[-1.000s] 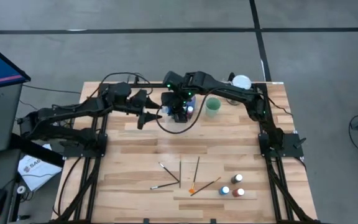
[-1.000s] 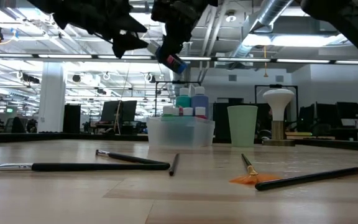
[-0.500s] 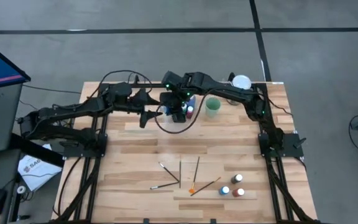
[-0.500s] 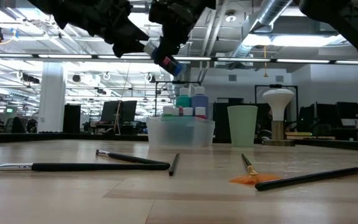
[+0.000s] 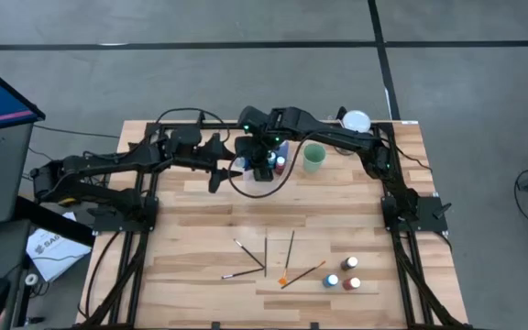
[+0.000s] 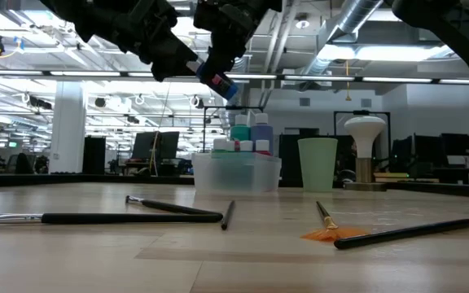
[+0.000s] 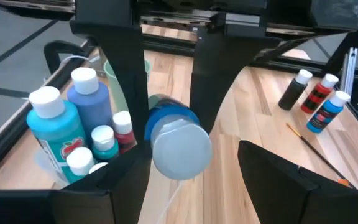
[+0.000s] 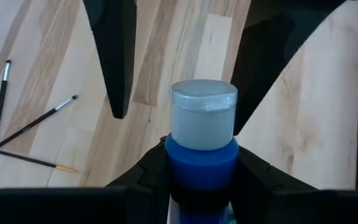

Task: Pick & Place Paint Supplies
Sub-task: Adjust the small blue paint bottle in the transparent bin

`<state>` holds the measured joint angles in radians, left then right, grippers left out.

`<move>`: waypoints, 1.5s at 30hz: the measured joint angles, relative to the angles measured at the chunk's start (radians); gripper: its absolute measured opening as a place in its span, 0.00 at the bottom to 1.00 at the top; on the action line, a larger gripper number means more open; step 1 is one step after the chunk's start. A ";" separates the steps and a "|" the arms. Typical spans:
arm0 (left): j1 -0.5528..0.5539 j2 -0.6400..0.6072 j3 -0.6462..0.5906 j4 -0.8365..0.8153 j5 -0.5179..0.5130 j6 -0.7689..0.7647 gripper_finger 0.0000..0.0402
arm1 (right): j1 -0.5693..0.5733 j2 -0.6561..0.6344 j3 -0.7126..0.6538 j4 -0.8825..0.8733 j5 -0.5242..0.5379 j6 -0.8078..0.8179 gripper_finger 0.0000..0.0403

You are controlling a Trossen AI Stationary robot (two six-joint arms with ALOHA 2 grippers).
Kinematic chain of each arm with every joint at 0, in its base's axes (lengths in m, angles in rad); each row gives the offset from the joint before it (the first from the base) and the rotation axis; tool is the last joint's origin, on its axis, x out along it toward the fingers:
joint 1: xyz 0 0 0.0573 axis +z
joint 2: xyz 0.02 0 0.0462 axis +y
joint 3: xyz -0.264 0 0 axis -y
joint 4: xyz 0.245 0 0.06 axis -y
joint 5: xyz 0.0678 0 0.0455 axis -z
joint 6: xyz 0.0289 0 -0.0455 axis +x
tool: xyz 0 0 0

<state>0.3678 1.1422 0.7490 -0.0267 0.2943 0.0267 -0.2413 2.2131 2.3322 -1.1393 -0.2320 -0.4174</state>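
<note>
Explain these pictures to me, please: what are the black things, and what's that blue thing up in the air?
The black things are two robot arms bolted to a wooden table, each ending in a two-finger gripper. One camera looks down from above, one looks level across the table, and one rides on each wrist. The right gripper holds a blue paint bottle with a white cap above a clear tray of other bottles. The left gripper waits open beside it, its fingers on either side of the cap. Paintbrushes and three more bottles lie at the table's other end.
</note>
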 joint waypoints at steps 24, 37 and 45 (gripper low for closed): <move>-0.022 -0.023 0.000 0.006 -0.051 -0.005 0.53 | 0.020 0.000 0.000 0.017 0.001 0.008 0.28; -0.022 -0.023 0.000 0.010 -0.079 -0.001 0.28 | 0.019 0.000 0.000 0.017 0.001 0.022 0.31; -0.022 -0.023 0.000 0.007 -0.111 -0.008 0.29 | 0.013 -0.026 0.000 0.014 0.002 -0.016 0.53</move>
<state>0.3458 1.1191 0.7490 -0.0193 0.1831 0.0189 -0.2283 2.1876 2.3318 -1.1256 -0.2296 -0.4334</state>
